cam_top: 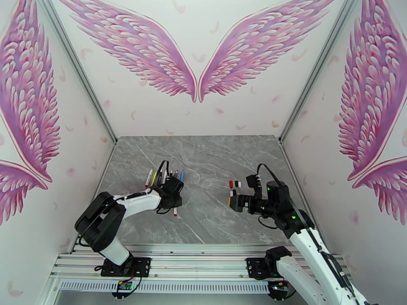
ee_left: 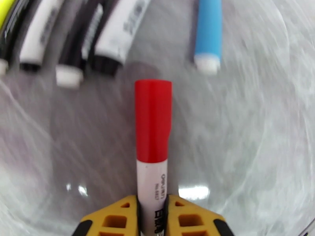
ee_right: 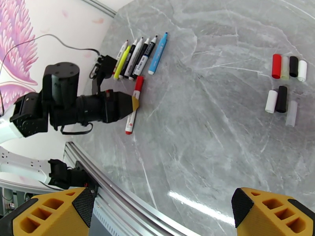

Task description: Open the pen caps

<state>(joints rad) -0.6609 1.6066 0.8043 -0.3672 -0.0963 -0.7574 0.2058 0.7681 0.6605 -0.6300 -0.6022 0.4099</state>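
While the left claw (ee_left: 151, 211) is clenched on the white, printed barrel of a slim pen (ee_left: 151, 185), its yellow latticed fingers (ee_left: 118, 221) press in from both sides. The pen's smooth red cap (ee_left: 153, 122), a plain cylinder, sits on the far end beyond the grip. The pen lies low over the grey, glossy, marble-veined bench (cam_top: 213, 163), just in front of a row of other pens (ee_right: 136, 58). Those lie side by side: a yellow one, white-and-black ones, and a blue one (ee_right: 157, 54) at the end.

The left arm folds at a raised elbow, its white forearm reaching in toward the bench's middle with the wrist down low. The right arm stretches in from its base with the wrist about level. The right claw (ee_right: 161, 207) is spread wide and grasps nothing.

Loose caps (ee_right: 285, 83) lie in two short rows on the bench's right side, well apart from the pens: red, black, white and translucent stubby cylinders.
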